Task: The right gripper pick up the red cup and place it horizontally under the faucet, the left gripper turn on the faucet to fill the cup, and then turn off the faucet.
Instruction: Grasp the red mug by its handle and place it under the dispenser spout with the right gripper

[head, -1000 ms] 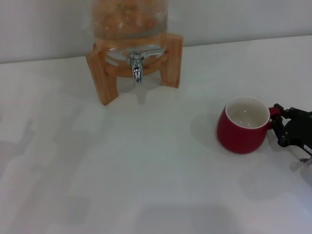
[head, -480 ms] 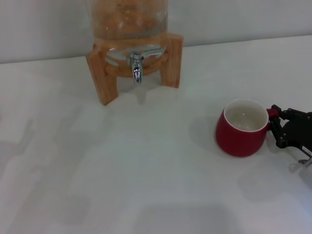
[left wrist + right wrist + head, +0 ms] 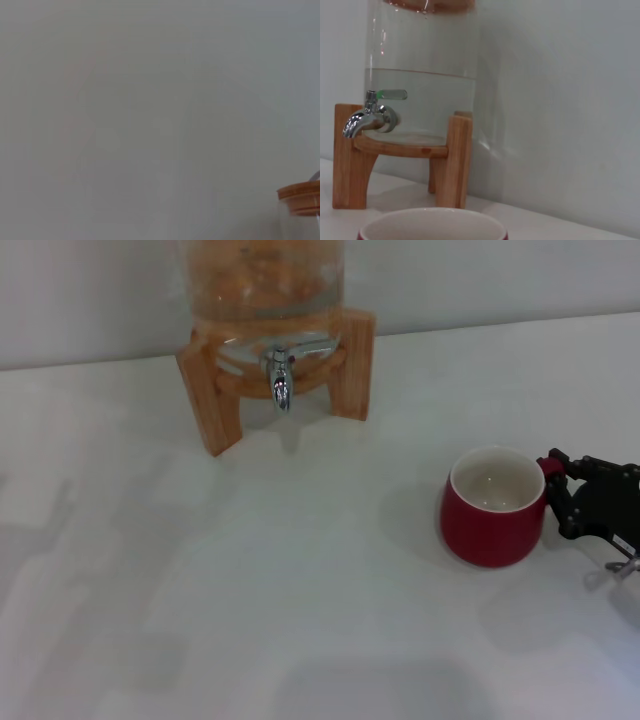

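The red cup [image 3: 492, 510], white inside, stands upright at the right of the white table, and its rim [image 3: 432, 226] fills the lower edge of the right wrist view. My right gripper [image 3: 560, 493] reaches in from the right edge, shut on the cup's small handle. The chrome faucet [image 3: 279, 376] points down from the glass jar at the back centre, far to the left of the cup. In the right wrist view the faucet [image 3: 366, 118] shows side-on beyond the cup. My left gripper is out of view.
The glass jar [image 3: 420, 85] holds clear liquid and rests on a wooden stand [image 3: 205, 405] against the back wall. White table [image 3: 300, 590] stretches between stand and cup. The left wrist view shows a blank wall and a corner of the jar's wooden lid [image 3: 300, 192].
The right gripper and the red cup have shifted together slightly left. The jar and faucet have not moved.
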Robot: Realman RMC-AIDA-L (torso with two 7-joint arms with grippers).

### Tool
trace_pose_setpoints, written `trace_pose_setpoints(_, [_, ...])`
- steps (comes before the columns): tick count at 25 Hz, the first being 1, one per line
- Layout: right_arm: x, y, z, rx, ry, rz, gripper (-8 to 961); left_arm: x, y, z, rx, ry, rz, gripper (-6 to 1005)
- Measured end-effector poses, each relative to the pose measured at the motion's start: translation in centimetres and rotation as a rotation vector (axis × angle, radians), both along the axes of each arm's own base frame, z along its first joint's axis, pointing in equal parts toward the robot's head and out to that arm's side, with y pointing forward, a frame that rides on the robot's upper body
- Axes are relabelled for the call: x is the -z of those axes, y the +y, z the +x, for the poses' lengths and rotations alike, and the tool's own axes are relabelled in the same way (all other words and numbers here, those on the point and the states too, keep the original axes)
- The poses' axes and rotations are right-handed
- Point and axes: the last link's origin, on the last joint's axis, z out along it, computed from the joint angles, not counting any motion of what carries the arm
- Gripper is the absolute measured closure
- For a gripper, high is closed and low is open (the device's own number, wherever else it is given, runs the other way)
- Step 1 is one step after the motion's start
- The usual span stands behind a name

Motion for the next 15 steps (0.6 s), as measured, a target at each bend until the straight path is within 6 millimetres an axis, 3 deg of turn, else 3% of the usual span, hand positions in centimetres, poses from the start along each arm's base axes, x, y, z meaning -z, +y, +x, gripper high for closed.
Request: trace_pose_setpoints(15, [0.7, 2.3, -1.8, -0.031, 0.018, -0.015, 836, 0.1, 1.0, 0.2, -0.009, 0.013, -0.015, 154])
